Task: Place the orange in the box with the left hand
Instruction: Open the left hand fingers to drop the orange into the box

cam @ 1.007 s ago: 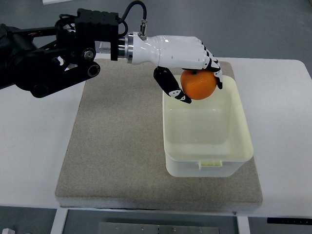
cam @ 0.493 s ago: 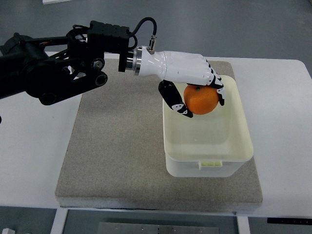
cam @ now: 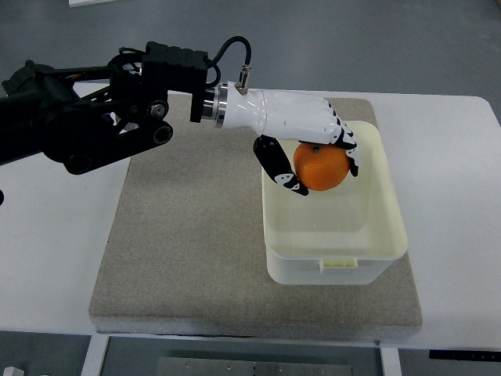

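My left hand (cam: 317, 160), white with black fingertips, reaches in from the left on a black arm and is shut on the orange (cam: 321, 167). The thumb sits on the orange's left side and the other fingers (cam: 344, 145) curl over its top and right. The orange hangs inside the upper half of the pale yellow box (cam: 387, 243), above its floor. The box stands open on the right part of the grey mat (cam: 188, 235). The right arm is out of view.
The grey mat lies on a white table (cam: 454, 204). The box's lower half holds nothing visible. A small yellow tab (cam: 339, 265) marks the box's front edge. Grey floor shows beyond the table's far edge.
The left hand has carried the orange down and slightly to the right, from the box's far rim to a spot over its interior. The grasp is unchanged.
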### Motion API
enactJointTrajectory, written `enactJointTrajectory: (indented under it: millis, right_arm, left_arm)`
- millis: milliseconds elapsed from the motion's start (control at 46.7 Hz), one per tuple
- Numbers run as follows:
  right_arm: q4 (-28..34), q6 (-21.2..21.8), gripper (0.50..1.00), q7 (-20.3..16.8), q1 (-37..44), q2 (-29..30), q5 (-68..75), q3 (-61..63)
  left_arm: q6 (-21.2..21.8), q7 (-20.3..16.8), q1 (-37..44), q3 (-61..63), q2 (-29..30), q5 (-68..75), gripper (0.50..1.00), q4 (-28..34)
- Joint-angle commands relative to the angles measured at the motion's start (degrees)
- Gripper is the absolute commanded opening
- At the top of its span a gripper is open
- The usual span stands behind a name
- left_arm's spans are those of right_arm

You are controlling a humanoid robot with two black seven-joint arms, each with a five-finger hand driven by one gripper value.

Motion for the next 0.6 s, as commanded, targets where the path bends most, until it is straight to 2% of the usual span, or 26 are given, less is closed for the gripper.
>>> enactJointTrajectory:
  millis: [0,64,107,171,236,579]
  right_arm:
    - [0.0,0.0,0.932,0.0,-0.1,0.0,0.0,0.0]
    - [0.0,0.0,0.932,0.0,-0.1,0.0,0.0,0.0]
    - [0.0,0.0,0.932,0.0,-0.1,0.0,0.0,0.0]
    - [0.0,0.0,0.932,0.0,-0.1,0.0,0.0,0.0]
    - [0.0,0.0,0.930,0.0,0.0,0.0,0.0,0.0]
    - [0.0,0.0,0.932,0.0,0.0,0.0,0.0,0.0]
  left_arm:
    - [0.0,0.0,0.1,0.0,0.1,-0.3,0.788,0.0]
    - [0.0,0.0,0.2,0.0,0.1,-0.4,0.823,0.0]
    - [-0.1,0.0,0.4,0.0,0.1,-0.4,0.868,0.0]
    - [-0.4,0.0,0.4,0.0,0.1,-0.5,0.887,0.0]
    - [-0.6,0.0,0.4,-0.1,0.1,-0.7,0.945,0.1]
    - [-0.6,0.0,0.4,-0.1,0.1,-0.8,0.949,0.3]
